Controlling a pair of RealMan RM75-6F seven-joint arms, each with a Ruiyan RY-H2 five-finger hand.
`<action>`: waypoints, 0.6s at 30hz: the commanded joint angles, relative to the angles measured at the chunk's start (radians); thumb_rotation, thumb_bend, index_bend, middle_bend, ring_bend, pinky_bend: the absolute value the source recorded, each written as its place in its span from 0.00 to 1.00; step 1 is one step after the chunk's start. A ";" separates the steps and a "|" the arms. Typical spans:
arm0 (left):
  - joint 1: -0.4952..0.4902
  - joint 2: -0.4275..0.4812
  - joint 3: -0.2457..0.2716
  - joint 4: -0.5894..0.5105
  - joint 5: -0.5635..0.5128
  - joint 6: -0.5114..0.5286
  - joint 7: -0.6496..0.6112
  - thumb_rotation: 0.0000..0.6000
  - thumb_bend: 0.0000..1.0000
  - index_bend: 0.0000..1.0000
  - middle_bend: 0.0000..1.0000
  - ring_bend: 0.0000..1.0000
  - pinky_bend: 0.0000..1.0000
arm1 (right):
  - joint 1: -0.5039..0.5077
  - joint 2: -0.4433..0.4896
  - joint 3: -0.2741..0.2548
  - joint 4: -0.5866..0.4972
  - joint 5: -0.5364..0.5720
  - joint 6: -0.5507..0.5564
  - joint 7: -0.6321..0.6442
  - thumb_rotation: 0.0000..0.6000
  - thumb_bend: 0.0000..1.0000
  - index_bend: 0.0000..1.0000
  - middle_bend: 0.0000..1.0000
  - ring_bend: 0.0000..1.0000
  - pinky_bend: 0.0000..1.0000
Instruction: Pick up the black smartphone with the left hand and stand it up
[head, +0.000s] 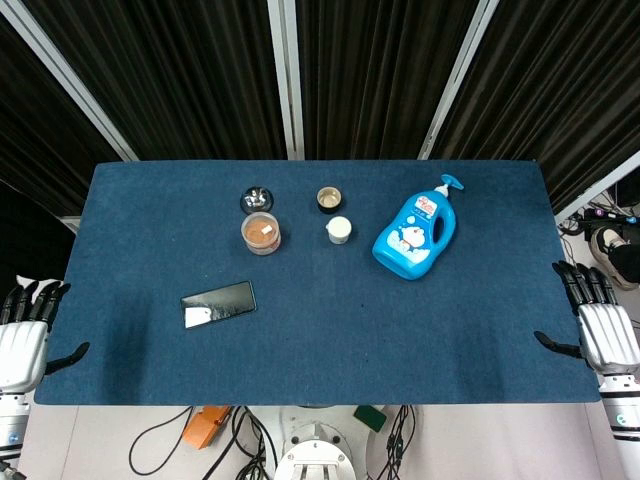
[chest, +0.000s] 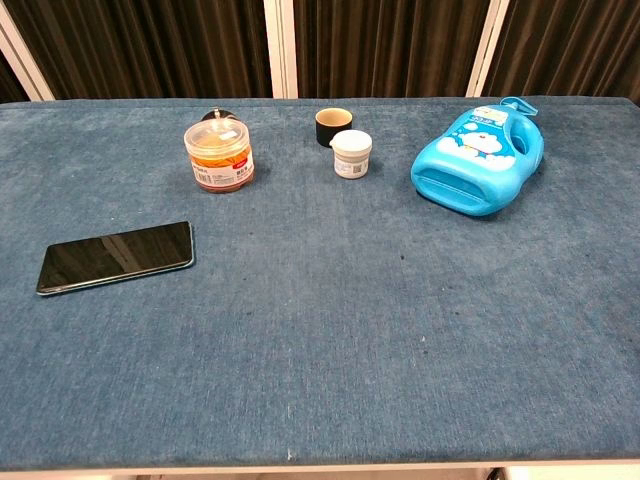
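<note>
The black smartphone (head: 218, 304) lies flat, screen up, on the blue table (head: 320, 340) toward its front left; the chest view shows the smartphone (chest: 115, 256) at the left. My left hand (head: 24, 330) hovers off the table's left edge, fingers spread, holding nothing, well apart from the phone. My right hand (head: 600, 322) is off the right edge, also spread and empty. Neither hand appears in the chest view.
Behind the phone stand a clear jar with orange contents (head: 260, 233), a dark round lid (head: 257, 200), a small brown cup (head: 330, 198) and a white pot (head: 339, 230). A blue pump bottle (head: 417, 233) lies at the right back.
</note>
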 joint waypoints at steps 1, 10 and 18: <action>-0.004 -0.001 -0.002 -0.005 -0.003 -0.007 0.009 1.00 0.17 0.12 0.10 0.05 0.01 | 0.003 0.000 0.001 0.000 0.003 -0.004 0.000 1.00 0.23 0.04 0.12 0.00 0.07; -0.080 -0.044 -0.035 -0.107 0.006 -0.074 0.097 1.00 0.14 0.12 0.10 0.06 0.01 | 0.007 0.012 0.012 0.008 -0.008 0.015 0.014 1.00 0.23 0.04 0.12 0.00 0.07; -0.237 -0.173 -0.082 -0.196 -0.090 -0.278 0.283 1.00 0.11 0.23 0.10 0.08 0.01 | -0.005 0.031 0.015 0.010 -0.010 0.040 0.024 1.00 0.23 0.04 0.12 0.00 0.07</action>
